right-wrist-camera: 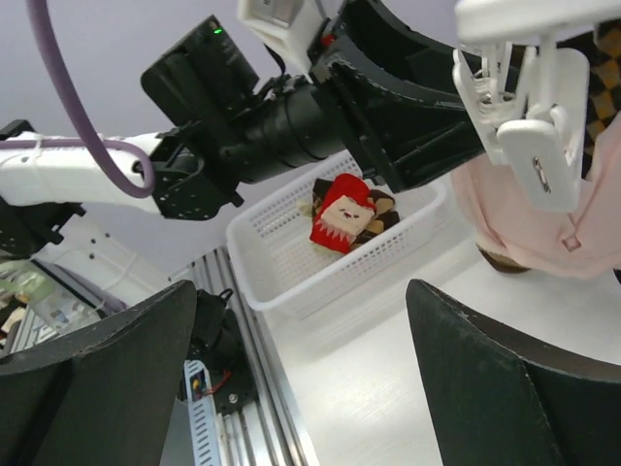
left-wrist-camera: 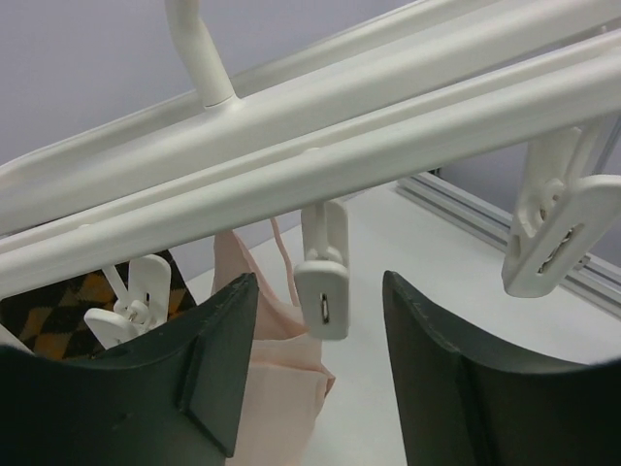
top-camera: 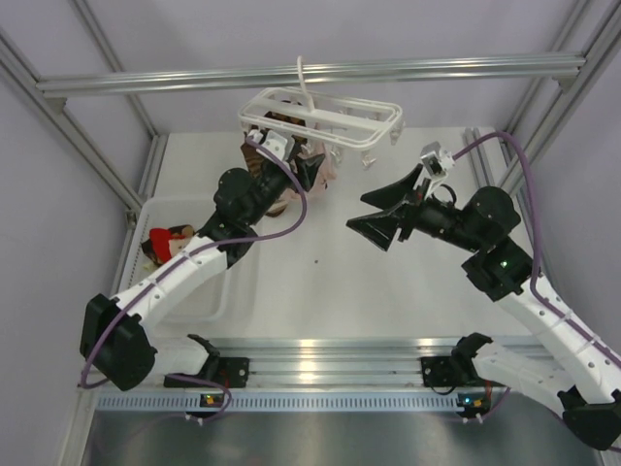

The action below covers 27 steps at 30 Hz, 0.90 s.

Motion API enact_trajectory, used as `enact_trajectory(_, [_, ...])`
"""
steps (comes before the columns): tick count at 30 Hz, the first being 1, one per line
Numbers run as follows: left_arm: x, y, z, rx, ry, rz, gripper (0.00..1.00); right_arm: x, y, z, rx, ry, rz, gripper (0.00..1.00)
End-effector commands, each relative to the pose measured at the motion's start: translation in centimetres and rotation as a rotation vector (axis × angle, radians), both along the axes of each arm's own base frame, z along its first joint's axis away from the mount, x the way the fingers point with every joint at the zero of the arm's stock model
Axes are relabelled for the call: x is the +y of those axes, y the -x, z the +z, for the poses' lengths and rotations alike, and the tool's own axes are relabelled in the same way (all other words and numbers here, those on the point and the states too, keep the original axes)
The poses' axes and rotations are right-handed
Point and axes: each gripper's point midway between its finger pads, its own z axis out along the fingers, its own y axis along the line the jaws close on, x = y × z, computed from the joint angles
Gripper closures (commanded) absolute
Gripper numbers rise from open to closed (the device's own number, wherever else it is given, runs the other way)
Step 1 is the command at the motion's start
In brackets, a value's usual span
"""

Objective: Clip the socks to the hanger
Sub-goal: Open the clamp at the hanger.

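The hanger (top-camera: 320,116) is hung only by its hook from the aluminium rail (top-camera: 310,74), so it could be set swinging or tilting if the clip (left-wrist-camera: 324,254) is pressed off-centre or pushed sideways. The clip could then slip out of reach. The pale pink sock (left-wrist-camera: 281,335) hangs just behind the left-hand finger of the left jaws and appears to touch it. If the jaws are closed carelessly, the fabric could be pinched with the clip or tugged loose. The brown diamond-patterned sock (left-wrist-camera: 58,311), hanging further left, seems less exposed.

The left jaws are about half open and closing, with nothing gripped. The clip dangles between their tips, slightly nearer the left-hand finger and touching neither. The right jaws are spread wide and empty, above the bench (top-camera: 330,272) and below the right half of the hanger, well apart from any sock. A red sock (right-wrist-camera: 342,216) lies in the white basket (right-wrist-camera: 291,282) at the left of the bench, not yet collected, so no sock is ready for the clip.
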Motion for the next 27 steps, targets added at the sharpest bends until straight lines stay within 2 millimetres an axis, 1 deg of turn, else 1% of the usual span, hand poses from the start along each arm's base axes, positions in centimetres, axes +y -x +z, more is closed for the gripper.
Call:
enact_trajectory(1, [0.1,0.6,3.3,-0.085,0.09,-0.033,0.43,0.6,1.4,3.1,-0.122,-0.067,0.088,0.12])
enact_trajectory(3, [0.3,0.9,3.8,-0.094,0.097,-0.038,0.48,0.8,1.3,3.6,-0.141,-0.083,0.088,0.14])
enact_trajectory(4, [0.3,1.0,3.7,-0.095,0.094,-0.041,0.52,1.1,1.2,4.2,-0.153,-0.098,0.094,0.14])
enact_trajectory(5, [0.3,1.1,3.9,-0.1,0.091,-0.046,0.6,1.4,0.9,4.4,-0.157,-0.105,0.089,0.15])
enact_trajectory(7, [0.3,1.8,4.1,-0.105,0.084,-0.066,0.67,2.1,0.1,5.0,-0.149,-0.122,0.076,0.15])
enact_trajectory(8, [0.2,1.9,3.8,-0.097,0.072,-0.073,0.73,2.2,-0.1,5.7,-0.164,-0.145,0.067,0.16])
enact_trajectory(9, [0.2,2.5,4.1,-0.107,0.065,-0.094,0.74,2.4,-0.7,6.1,-0.162,-0.157,0.042,0.17])
enact_trajectory(10, [0.1,2.7,4.0,-0.103,0.06,-0.104,0.75,3.1,-0.9,6.5,-0.159,-0.167,0.043,0.17])
enact_trajectory(11, [0.0,2.9,3.6,-0.084,0.045,-0.116,0.76,3.4,-1.1,7.1,-0.17,-0.186,0.037,0.17])
enact_trajectory(12, [0.0,3.3,3.8,-0.083,0.04,-0.13,0.8,3.6,-1.4,7.5,-0.169,-0.201,0.018,0.17])
enact_trajectory(13, [-0.2,3.6,3.6,-0.092,0.011,-0.142,0.83,4.1,-1.2,8.1,-0.175,-0.212,0.02,0.17])
enact_trajectory(14, [-0.2,3.8,3.6,-0.088,0.008,-0.152,0.84,4.7,-1.7,7.8,-0.161,-0.209,0.011,0.18])
enact_trajectory(15, [-0.3,4.2,3.4,-0.075,-0.003,-0.165,0.88,4.9,-1.8,8.7,-0.174,-0.234,0.007,0.21])
enact_trajectory(16, [-0.6,4.5,3.3,-0.08,-0.018,-0.19,0.89,5.8,-1.9,8.4,-0.156,-0.235,0.02,0.23])
enact_trajectory(17, [-0.6,4.7,3.2,-0.075,-0.022,-0.199,0.89,6.1,-2.1,8.8,-0.158,-0.25,0.013,0.25])
enact_trajectory(18, [-0.7,4.8,3.3,-0.066,-0.027,-0.206,0.91,6.4,-2.0,9.1,-0.159,-0.26,0.017,0.3])
enact_trajectory(19, [-0.9,5.0,3.3,-0.059,-0.037,-0.219,0.92,6.9,-2.2,9.6,-0.16,-0.273,0.019,0.33])
enact_trajectory(20, [-0.9,5.0,3.3,-0.059,-0.036,-0.218,0.92,7.2,-2.5,9.4,-0.153,-0.269,0.009,0.33])
enact_trajectory(21, [-0.9,5.0,3.5,-0.055,-0.037,-0.218,0.94,7.3,-2.9,9.4,-0.143,-0.265,-0.013,0.35])
enact_trajectory(22, [-0.8,4.9,3.5,-0.052,-0.037,-0.214,0.94,7.6,-3.7,8.7,-0.12,-0.252,-0.04,0.37])
enact_trajectory(23, [-0.8,4.9,3.4,-0.047,-0.038,-0.209,0.95,7.2,-5.1,8.4,-0.094,-0.251,-0.117,0.39])
enact_trajectory(24, [-0.7,4.9,3.7,-0.051,-0.036,-0.206,0.96,6.9,-5.8,8.0,-0.079,-0.235,-0.159,0.42])
enact_trajectory(25, [-0.7,5.0,3.7,-0.043,-0.034,-0.211,0.96,6.7,-6.6,6.9,-0.053,-0.201,-0.203,0.42])
enact_trajectory(26, [-0.8,5.1,3.8,-0.039,-0.035,-0.219,0.96,6.1,-7.7,6.4,-0.035,-0.193,-0.262,0.42])
enact_trajectory(27, [-0.9,5.1,4.3,-0.04,-0.032,-0.224,0.97,5.8,-8.0,6.1,-0.027,-0.187,-0.288,0.4])
